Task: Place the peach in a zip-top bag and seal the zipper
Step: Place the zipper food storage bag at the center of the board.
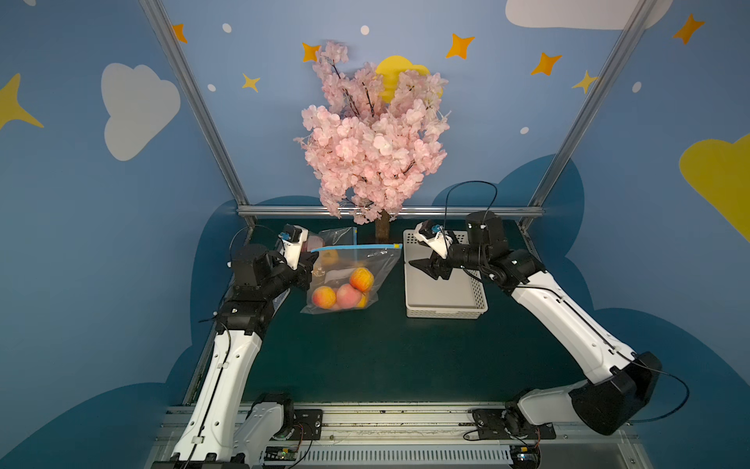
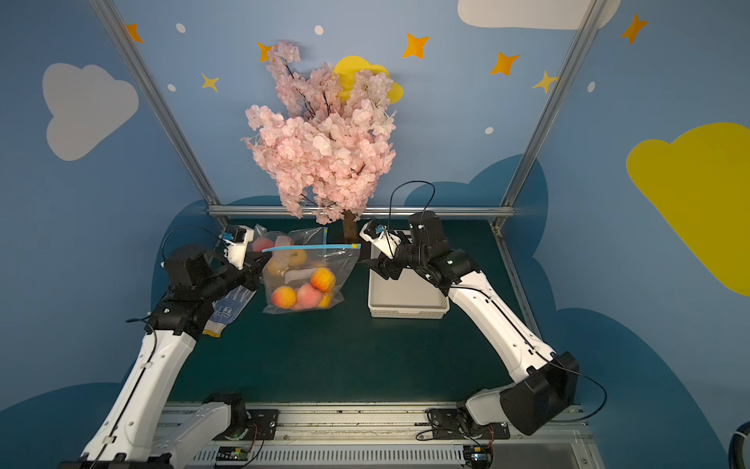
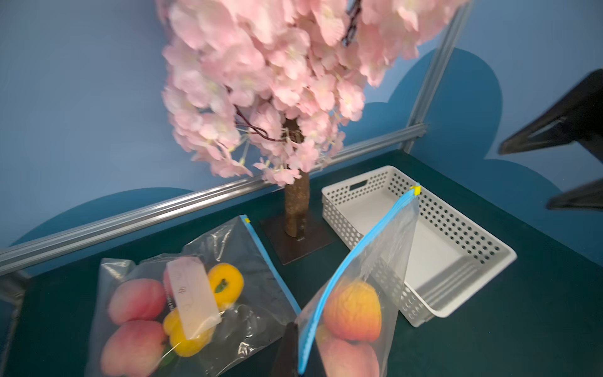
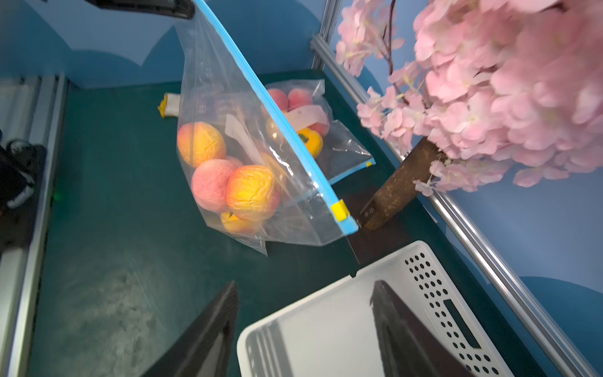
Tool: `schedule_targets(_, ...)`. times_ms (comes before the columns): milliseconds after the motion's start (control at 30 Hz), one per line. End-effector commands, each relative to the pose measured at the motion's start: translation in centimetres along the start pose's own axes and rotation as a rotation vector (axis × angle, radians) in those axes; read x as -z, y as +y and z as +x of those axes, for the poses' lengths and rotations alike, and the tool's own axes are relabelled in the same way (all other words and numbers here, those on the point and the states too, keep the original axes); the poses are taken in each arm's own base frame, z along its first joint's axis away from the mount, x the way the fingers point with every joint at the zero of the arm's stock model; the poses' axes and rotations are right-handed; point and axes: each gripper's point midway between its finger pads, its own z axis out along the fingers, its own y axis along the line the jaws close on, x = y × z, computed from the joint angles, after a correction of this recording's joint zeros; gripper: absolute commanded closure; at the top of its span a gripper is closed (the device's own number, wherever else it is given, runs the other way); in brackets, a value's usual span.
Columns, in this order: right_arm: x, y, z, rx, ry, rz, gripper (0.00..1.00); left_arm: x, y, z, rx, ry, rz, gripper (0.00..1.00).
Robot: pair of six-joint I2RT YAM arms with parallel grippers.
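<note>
Bag (image 1: pixel 373 260) w/ peaches (image 1: pixel 348 295) pinched at corner by L claw (image 1: pixel 311 256); R claw (image 1: pixel 418 268) wide, empty, over basket (image 1: pixel 446 313).

The clear plastic zip-top bag (image 1: pixel 377 264) is glossy and creased, its blue zipper strip (image 4: pixel 277 117) smooth. The orange-pink peaches (image 4: pixel 249 191) inside look matt and wrinkled. The white perforated plastic basket (image 1: pixel 446 313) is smooth; the dark green surface (image 1: pixel 385 357) matt, scuffed; the brown tree trunk (image 3: pixel 295 209) rough bark; the silver frame rail (image 1: pixel 389 210) brushed metal.
</note>
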Motion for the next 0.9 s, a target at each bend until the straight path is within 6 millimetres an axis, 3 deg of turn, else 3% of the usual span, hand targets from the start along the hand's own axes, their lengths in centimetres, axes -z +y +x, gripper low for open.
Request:
schedule_targets(0, 1.6, -1.8, -2.9, -0.162, -0.122, 0.11, 0.27, 1.7, 3.4, -1.6, 0.102, 0.004, -0.227, 0.97)
schedule_targets(100, 2.6, -3.0, -2.9, -0.256, -0.131, 0.188, 0.25, 2.7, 4.4, -2.8, 0.123, -0.001, -0.301, 0.97)
schedule_targets(167, 3.0, -3.0, -2.6, -0.289, -0.132, 0.203, 0.25, 2.7, 3.8, -2.9, 0.12, -0.003, -0.274, 0.97)
schedule_targets(333, 3.6, -2.2, -1.2, -0.313, -0.142, 0.211, 0.24, 1.2, -1.5, -0.7, 0.161, 0.025, -0.001, 0.97)
schedule_targets(467, 3.9, -1.9, 0.5, -0.322, -0.116, 0.242, 0.24, 0.4, -6.8, 3.5, 0.225, 0.091, 0.203, 0.96)
schedule_targets(633, 4.8, -2.2, 2.2, -0.34, -0.088, 0.297, 0.23, 1.3, -12.6, 7.1, 0.254, 0.137, 0.415, 0.74)
schedule_targets(767, 5.5, -2.7, 2.9, -0.357, -0.081, 0.341, 0.23, 1.7, -13.5, 8.5, 0.287, 0.165, 0.443, 0.72)
schedule_targets(867, 5.8, -3.0, 3.2, -0.372, -0.08, 0.357, 0.23, 1.8, -13.9, 9.2, 0.288, 0.186, 0.466, 0.57)
